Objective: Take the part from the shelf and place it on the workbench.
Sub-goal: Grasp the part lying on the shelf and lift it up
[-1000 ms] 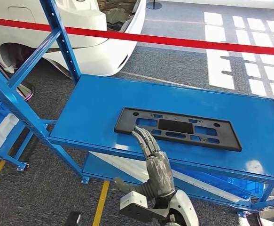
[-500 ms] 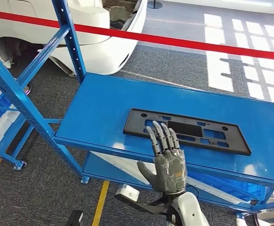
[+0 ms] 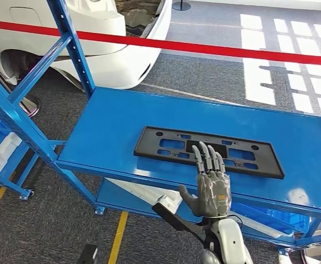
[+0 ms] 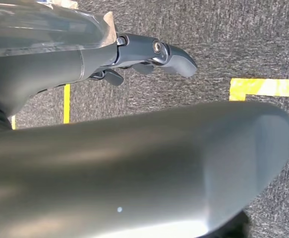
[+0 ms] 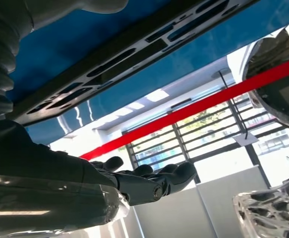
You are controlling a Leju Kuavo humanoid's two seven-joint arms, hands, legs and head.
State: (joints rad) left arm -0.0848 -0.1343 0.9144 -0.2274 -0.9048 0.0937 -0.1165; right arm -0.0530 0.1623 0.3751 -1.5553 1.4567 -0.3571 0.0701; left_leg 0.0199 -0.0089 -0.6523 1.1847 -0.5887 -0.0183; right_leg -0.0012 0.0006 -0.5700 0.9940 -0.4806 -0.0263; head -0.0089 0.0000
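A blue shelf (image 3: pixel 108 132) stands on grey carpet (image 3: pixel 217 71), a white car (image 3: pixel 108 49) at 11 o'clock. The black part (image 3: pixel 171 144) lies flat, long axis 9-to-3. The right hand (image 3: pixel 210 184), fingers spread, holds nothing, at 6 o'clock of the part.

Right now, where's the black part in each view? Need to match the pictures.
Head view: black part lies flat on the blue shelf, right hand at its near edge.
Left wrist view: not in it.
Right wrist view: black part runs slantwise across the shelf.
Shared landmark: red barrier tape.
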